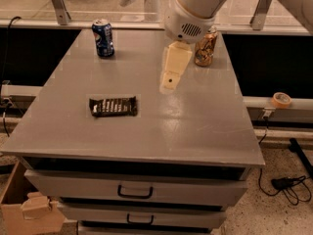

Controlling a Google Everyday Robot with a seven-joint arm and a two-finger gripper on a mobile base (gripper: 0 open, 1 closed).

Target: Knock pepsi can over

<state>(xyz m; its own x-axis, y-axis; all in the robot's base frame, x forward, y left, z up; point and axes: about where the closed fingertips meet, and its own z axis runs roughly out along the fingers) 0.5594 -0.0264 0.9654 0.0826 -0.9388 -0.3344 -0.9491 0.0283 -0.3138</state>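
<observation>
Jaws parted or closed, I cannot tell. The gripper (173, 72) hangs over mid-table (195, 131), just beside the gold can (205, 47). The pepsi can (103, 38) stands upright at the far left corner, well apart, so knocking it probably needs a leftward reach. The candy bar (113, 106) lies nearer the front, off that path.

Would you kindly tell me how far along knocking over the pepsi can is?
Nothing looks done yet: the pepsi can stands upright at the far left corner of the table. In hand: the end effector hangs over the table's middle, near the gold-brown can, apart from the pepsi can. Left: reaching it and tipping it.
</observation>
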